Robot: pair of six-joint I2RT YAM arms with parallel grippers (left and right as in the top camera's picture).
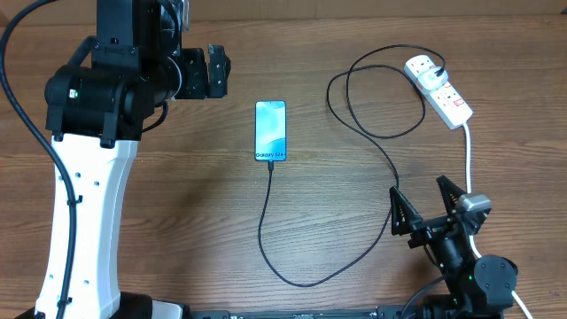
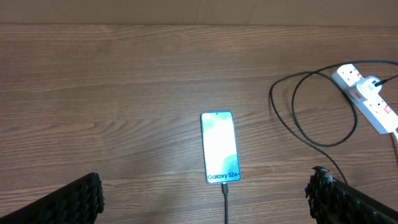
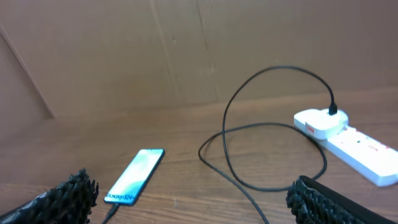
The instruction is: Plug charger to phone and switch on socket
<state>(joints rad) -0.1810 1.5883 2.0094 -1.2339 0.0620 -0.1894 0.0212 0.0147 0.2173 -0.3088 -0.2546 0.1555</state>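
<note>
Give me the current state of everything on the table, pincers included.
phone: lying flat, screen lit, charger tip at its lower end, apparently plugged in.
charger: lying in loose loops, other end seated in the socket.
socket: lying flat; switch position unreadable.
left pincer: open, empty.
right pincer: open, empty.

The lit phone (image 3: 135, 177) lies on the table (image 3: 74, 143), the charger (image 3: 333, 111) meeting its near end and looping right into the socket (image 3: 357, 142). The right gripper (image 3: 189, 186) gapes wide.
</note>
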